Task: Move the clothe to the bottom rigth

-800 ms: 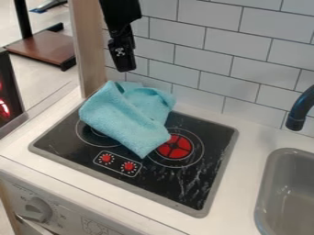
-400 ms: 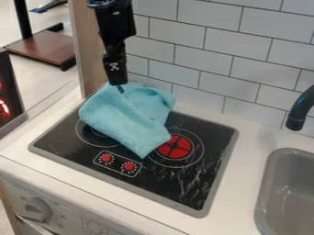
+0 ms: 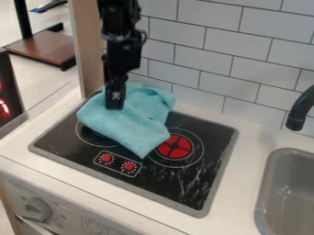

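At the left, a wooden upright rises behind the stovetop's back left corner, close to the cloth's rear. The bench frames the stovetop, with a narrow strip along the left and front edges. The gripper points down over the rear left part of the blue cloth; I cannot tell whether it is apart, together or clamped on the fabric. The cloth lies crumpled on the stovetop's back left part, covering some of the left burner ring. Its front corner points down just beside the control panel with two red knobs, and its right side meets the red burner. From there, flat black surface runs to the stovetop's front right corner. Behind, the tiled wall bounds the bench's back edge. Farther right are the sunken sink and, above it, the dark faucet.
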Robot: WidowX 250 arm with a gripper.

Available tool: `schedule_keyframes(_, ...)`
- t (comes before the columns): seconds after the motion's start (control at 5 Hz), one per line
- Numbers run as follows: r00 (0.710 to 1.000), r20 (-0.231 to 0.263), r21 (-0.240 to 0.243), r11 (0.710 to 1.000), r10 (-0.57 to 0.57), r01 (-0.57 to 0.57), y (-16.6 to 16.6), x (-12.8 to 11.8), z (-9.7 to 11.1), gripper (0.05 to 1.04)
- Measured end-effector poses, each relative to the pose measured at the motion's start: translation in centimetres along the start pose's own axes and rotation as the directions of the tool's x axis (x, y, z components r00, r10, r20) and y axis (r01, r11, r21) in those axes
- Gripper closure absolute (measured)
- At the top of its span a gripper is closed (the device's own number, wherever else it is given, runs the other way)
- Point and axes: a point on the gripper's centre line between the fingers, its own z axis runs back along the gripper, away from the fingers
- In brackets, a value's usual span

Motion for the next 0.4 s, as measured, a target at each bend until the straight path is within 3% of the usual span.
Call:
schedule_keyframes(0.2, 0.996, -0.088, -0.05, 0.999, 0.001, -0.006, -0.1, -0.3, -3.3, 0.085)
schedule_keyframes(0.4, 0.995, -0.095, -0.083, 0.996, 0.011, -0.019, 1.0, 0.4, -4.4, 0.085)
